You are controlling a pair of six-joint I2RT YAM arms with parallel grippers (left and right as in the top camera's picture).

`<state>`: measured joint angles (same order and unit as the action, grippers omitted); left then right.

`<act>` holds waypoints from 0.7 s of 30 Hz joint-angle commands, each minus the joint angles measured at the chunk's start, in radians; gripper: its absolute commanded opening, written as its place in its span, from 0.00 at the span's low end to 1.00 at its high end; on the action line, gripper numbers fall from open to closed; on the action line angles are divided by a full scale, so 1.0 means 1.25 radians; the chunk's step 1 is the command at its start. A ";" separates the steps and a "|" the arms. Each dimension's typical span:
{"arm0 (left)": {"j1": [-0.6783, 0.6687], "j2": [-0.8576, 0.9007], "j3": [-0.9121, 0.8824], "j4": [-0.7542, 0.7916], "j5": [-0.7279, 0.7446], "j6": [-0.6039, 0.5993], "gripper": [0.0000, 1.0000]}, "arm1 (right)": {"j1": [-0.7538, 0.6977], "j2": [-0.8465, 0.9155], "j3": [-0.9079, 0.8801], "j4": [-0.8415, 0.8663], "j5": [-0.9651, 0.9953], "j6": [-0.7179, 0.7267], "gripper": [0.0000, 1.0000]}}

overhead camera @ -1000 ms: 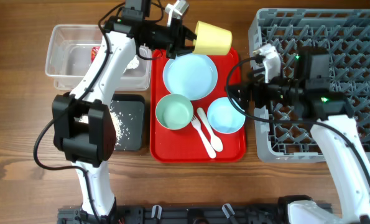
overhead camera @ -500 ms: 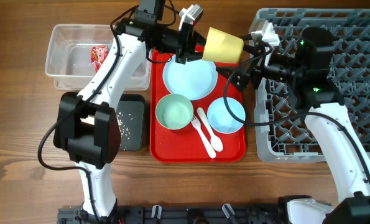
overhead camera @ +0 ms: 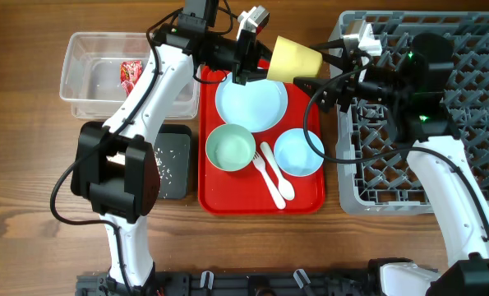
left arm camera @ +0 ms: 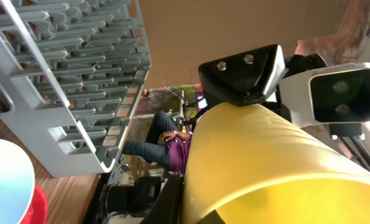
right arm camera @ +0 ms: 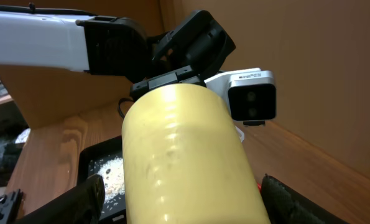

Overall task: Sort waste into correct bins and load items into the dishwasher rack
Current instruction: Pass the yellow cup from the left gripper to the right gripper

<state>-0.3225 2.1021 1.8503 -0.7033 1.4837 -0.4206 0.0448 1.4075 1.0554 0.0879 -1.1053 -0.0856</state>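
My left gripper (overhead camera: 263,56) is shut on the yellow cup (overhead camera: 294,58) and holds it sideways in the air, above the far edge of the red tray. The cup fills the right part of the left wrist view (left arm camera: 278,168). My right gripper (overhead camera: 314,69) is open, with a finger on either side of the cup (right arm camera: 178,155) and a gap on each side. The grey dishwasher rack (overhead camera: 441,123) stands to the right. The light blue plate (overhead camera: 251,100), pale green bowl (overhead camera: 230,148), small blue bowl (overhead camera: 298,153), and white fork and spoon (overhead camera: 273,174) lie on the red tray.
The red serving tray (overhead camera: 214,196) is in the middle. The clear tub (overhead camera: 88,70) at far left holds the red wrapper (overhead camera: 131,72). The black tray (overhead camera: 174,160) with rice crumbs is in front of it. The napkin is hidden.
My left gripper carried the yellow cup to the right, toward the rack. My right gripper moved up and forward, and its open fingers now sit around the cup.
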 commanded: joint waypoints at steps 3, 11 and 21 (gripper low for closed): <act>-0.001 0.004 0.001 0.002 0.050 0.016 0.04 | 0.002 0.008 0.011 -0.012 -0.033 0.008 0.82; -0.002 0.004 0.001 0.002 0.060 0.016 0.04 | 0.002 0.008 0.011 -0.008 -0.033 0.008 0.82; -0.022 0.004 0.001 0.002 0.062 0.016 0.04 | 0.002 0.008 0.011 -0.009 -0.033 0.009 0.60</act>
<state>-0.3382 2.1021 1.8503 -0.7029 1.5295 -0.4206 0.0410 1.4082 1.0554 0.0746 -1.1332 -0.0719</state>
